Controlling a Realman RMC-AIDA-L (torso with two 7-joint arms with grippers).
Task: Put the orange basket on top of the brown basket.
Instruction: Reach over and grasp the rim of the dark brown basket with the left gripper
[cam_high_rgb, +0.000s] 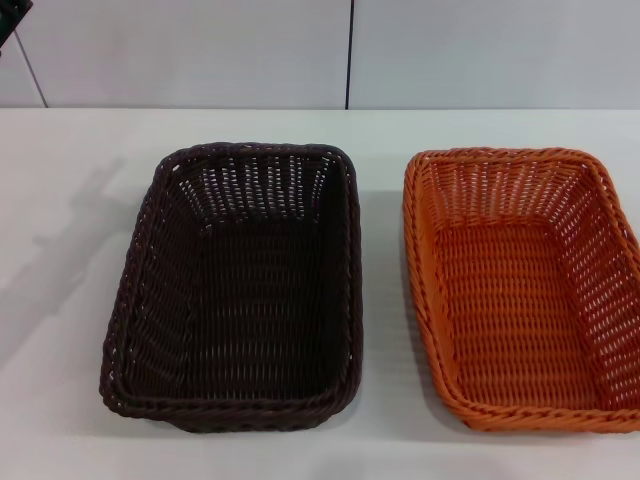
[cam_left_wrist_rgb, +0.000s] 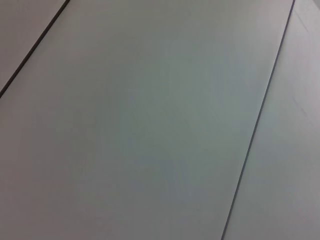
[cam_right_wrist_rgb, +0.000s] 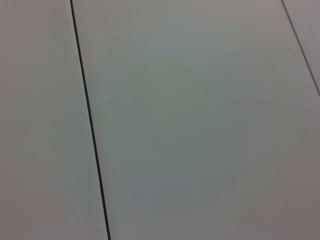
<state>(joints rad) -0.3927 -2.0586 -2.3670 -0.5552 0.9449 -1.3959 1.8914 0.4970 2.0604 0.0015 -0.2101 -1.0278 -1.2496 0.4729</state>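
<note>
Pale grey panelled surface (cam_left_wrist_rgb: 150, 130), 2 dark diagonal seams (cam_left_wrist_rgb: 257, 125)

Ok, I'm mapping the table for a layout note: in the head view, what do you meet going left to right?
Dark brown rectangular woven basket → bare strip of white table → bright orange rectangular woven basket.

White table (cam_high_rgb: 70, 300): brown basket (cam_high_rgb: 240, 290), orange basket (cam_high_rgb: 520, 290)

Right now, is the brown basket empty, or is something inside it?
Empty. In the head view the brown basket stands upright on the table, its woven floor bare. The orange basket sits apart beside it.
</note>
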